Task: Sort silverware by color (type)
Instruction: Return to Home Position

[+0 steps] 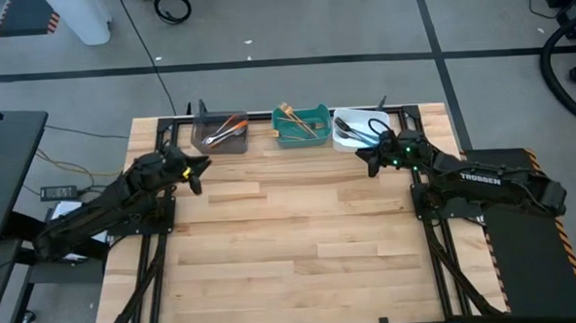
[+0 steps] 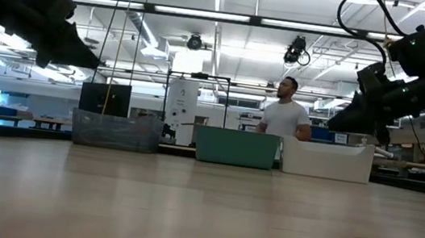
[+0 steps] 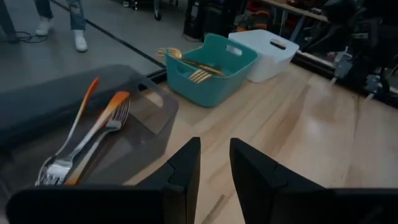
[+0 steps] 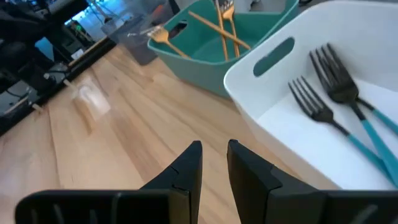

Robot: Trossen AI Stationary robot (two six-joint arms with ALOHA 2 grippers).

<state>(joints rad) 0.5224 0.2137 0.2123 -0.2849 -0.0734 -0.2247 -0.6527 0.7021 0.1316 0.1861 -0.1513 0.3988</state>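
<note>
As the right gripper (image 4: 214, 145) hovers, blue forks (image 4: 341, 90) lie ahead.

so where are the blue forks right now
The blue forks lie in the white bin at the table's far edge, right side in the high view, beside the green bin.

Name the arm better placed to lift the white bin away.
Right. The right claw hangs just beside the white bin; the left claw sits by the dark bin at the row's other end.
</note>
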